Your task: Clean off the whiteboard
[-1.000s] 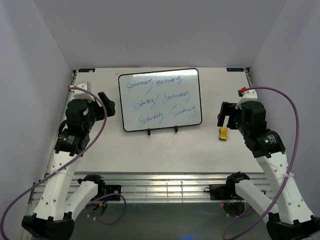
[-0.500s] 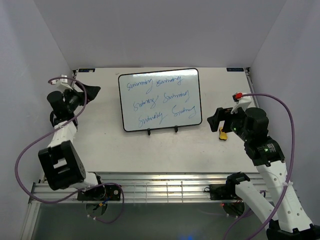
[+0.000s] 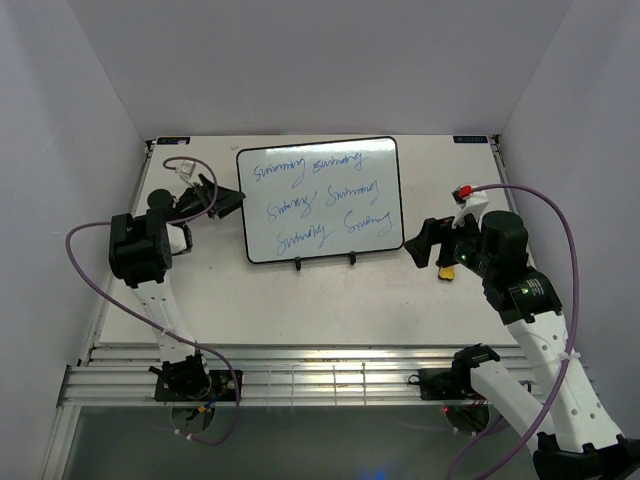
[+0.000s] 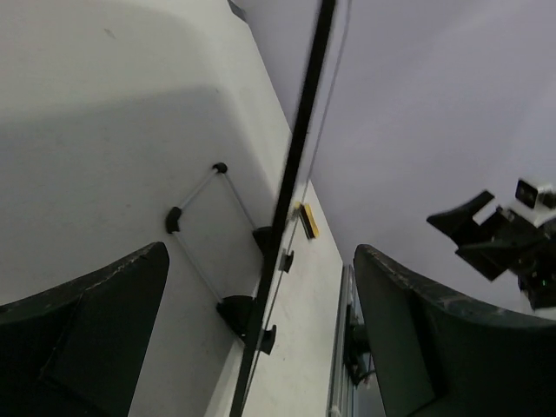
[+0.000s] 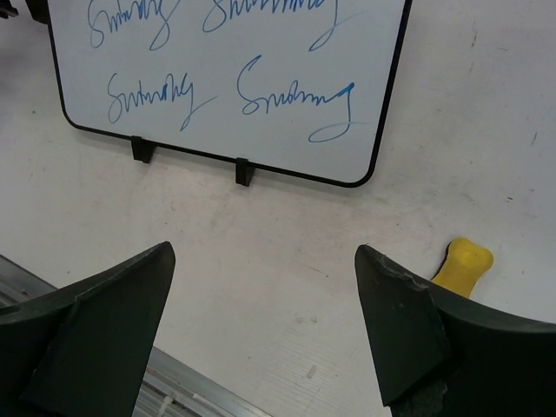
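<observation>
Blue cursive writing fills the whiteboard (image 3: 320,198) in three rows. We see the board at the far middle of the table (image 3: 300,300), toward 12 o'clock from the arm bases in the top view. Two small black feet (image 3: 297,264) show along its near edge.

The left gripper (image 3: 225,203) hangs just beside the board's left edge, at about 9 o'clock from its centre; we cannot tell whether it touches the frame. From the left wrist, the left gripper (image 4: 261,252) has its fingers spread wide and grips nothing. The whiteboard (image 4: 300,148) appears there edge-on, as a thin black line running between them.

The right gripper (image 3: 420,243) sits off the board's near right corner, at roughly 4 o'clock from the board's centre and apart from it. The right wrist view shows the right gripper (image 5: 265,252) likewise spread wide and empty above bare table, with the whiteboard (image 5: 226,78) at 12 o'clock.

A yellow eraser (image 3: 446,267) lies on the table just beside that gripper, at about 4 o'clock from it. In the wrist view the yellow eraser (image 5: 462,266) lies near the right finger, untouched.
</observation>
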